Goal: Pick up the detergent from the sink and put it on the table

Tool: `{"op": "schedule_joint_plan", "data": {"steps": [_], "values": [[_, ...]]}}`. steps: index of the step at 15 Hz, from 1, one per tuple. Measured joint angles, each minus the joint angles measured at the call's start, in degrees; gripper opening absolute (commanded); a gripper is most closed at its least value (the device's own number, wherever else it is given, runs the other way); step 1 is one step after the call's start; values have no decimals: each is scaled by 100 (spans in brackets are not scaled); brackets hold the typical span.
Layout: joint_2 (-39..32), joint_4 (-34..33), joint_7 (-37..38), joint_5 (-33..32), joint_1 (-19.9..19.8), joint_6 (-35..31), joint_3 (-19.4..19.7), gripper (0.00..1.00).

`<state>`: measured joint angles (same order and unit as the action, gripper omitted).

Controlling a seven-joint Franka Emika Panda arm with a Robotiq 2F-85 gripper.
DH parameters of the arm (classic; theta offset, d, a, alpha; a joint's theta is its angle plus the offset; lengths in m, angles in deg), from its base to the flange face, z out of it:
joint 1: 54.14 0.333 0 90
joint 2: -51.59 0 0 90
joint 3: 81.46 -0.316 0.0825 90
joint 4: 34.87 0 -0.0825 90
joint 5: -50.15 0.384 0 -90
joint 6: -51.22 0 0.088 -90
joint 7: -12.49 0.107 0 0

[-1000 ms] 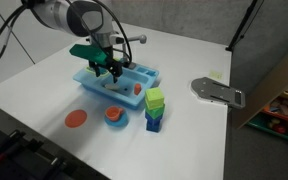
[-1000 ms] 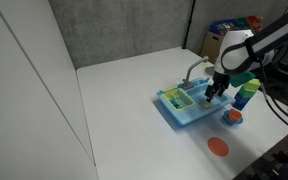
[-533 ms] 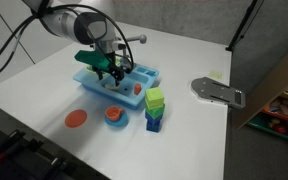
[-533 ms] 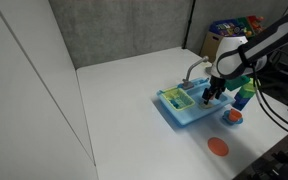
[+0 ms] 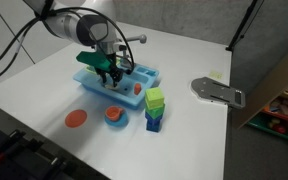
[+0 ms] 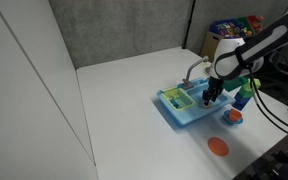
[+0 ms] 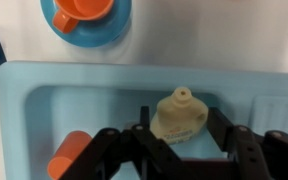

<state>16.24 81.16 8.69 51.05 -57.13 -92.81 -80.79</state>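
Two fingers [image 7: 226,142] of my tool [image 7: 178,126] flank the whitish detergent bottle [image 7: 181,112], which lies in the light blue sink [image 7: 44,75] basin near an orange piece [image 7: 69,152]. I cannot tell whether they grip it.

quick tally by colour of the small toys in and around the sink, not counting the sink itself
orange: 3 (disc, cup, piece in the sink)
whitish: 1 (detergent)
blue: 2 (saucer, block)
green-and-yellow: 1 (stack)
total: 7
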Motion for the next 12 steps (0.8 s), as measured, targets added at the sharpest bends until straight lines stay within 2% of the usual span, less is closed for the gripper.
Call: {"op": "schedule_joint_plan", "data": {"steps": [1,5,8,9,10,12], "values": [[0,-3,3,0,3,0,2,75],[1,-4,7,-3,6,9,9,74],[1,-1,11,-7,17,21,17,65],[3,3,15,-9,28,27,28,66],[8,11,18,-12,41,36,40,61],[42,46,31,-29,76,63,73,60]]}}
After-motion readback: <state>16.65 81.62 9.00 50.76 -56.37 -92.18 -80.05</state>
